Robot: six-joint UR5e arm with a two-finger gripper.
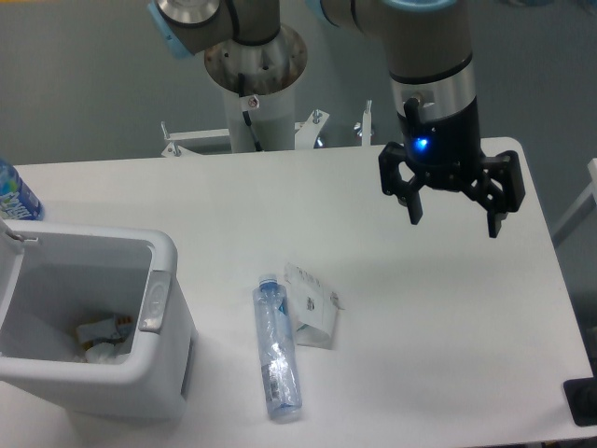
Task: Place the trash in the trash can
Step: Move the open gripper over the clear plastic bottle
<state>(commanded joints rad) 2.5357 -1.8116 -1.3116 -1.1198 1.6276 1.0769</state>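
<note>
So the gripper hung spread wide, gripping nothing, above the table, while the water bottle lay flat touching the plastic packet, just beside the trash can.

The black two-finger gripper hung open above the white table, well apart from the clear plastic bottle, white packet and white boxy bin

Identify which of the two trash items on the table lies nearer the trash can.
The clear water bottle with the blue cap; the white packet lies on its far side from the trash can.
</note>
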